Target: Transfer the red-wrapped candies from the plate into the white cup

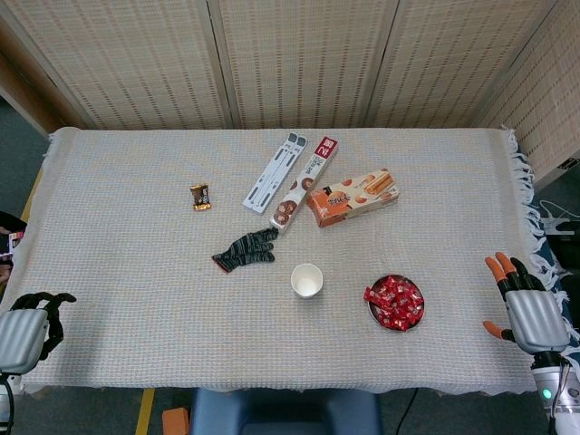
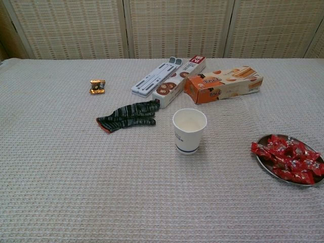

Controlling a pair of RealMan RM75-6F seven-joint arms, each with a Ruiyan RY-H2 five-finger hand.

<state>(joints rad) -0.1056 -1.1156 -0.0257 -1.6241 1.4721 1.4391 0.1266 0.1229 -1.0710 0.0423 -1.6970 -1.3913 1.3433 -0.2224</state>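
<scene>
Woven screens back a tabletop [image 1: 136, 272] under a pale waffle-weave cloth, where the red-wrapped candies [image 1: 395, 301] lie heaped on a small metal plate [image 2: 263, 163] toward my right side. Just to the plate's left, apart from it, stands the white cup [image 2: 190, 130], upright and, as far as I can see into it, holding nothing yet. Nothing has been moved across; I judge the task is at its start.

My right hand [image 1: 527, 304] hangs over the cloth's right edge, orange-tipped fingers spread, holding nothing. My left hand [image 1: 29, 323] sits at the near left corner, dark fingers loosely apart and also holding nothing. The right hand is the nearer one, so I would bring it over the plate, pinch one candy from the top of the heap, and release it squarely above the cup's mouth without nudging the light cup.

Farther back lie a dark striped glove [image 1: 246, 250], an orange biscuit box [image 1: 352, 197], a long cookie box [image 1: 306, 183], a grey-white flat case [image 1: 275, 172] and a small brown wrapped sweet [image 1: 200, 197].

Neither hand shows in the chest view, the plate's right rim is cut off there, and the heap is too tangled for me to count candies.
</scene>
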